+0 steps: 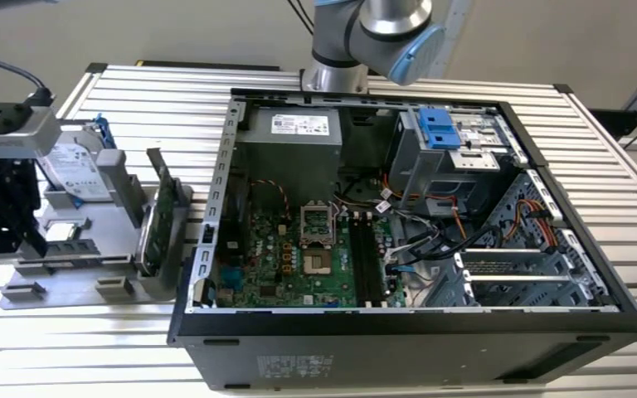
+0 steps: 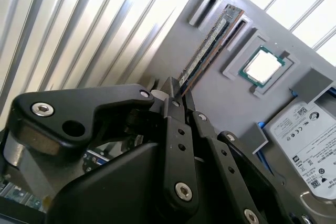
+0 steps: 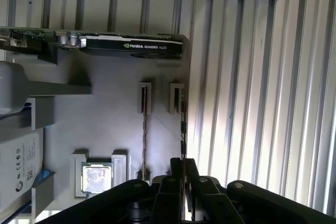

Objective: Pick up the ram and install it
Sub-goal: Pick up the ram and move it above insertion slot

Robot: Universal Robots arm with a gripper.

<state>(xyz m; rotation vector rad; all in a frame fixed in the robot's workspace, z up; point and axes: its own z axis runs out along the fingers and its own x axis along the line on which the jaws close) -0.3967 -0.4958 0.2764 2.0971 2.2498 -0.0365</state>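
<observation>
The ram (image 2: 207,45) is a slim green-blue stick seen edge-on, standing over the slotted end of the grey parts tray (image 2: 157,51). In the first wrist view the ram (image 3: 182,129) runs straight into my black fingers. My gripper (image 2: 179,94) (image 3: 184,165) is shut on the stick's near end, one finger on each flat side. In the exterior view my gripper (image 1: 9,228) hangs over the tray (image 1: 31,290) at the exterior view's far left, with the ram (image 1: 72,247) just beside it.
The tray also carries a processor chip (image 2: 261,65), a silver hard drive (image 2: 310,129), an upright green expansion card (image 1: 158,220) and a second thin board (image 3: 143,135) in the neighbouring slot. The open computer case (image 1: 407,319) stands to the exterior view's right, its motherboard memory slots (image 1: 368,265) exposed.
</observation>
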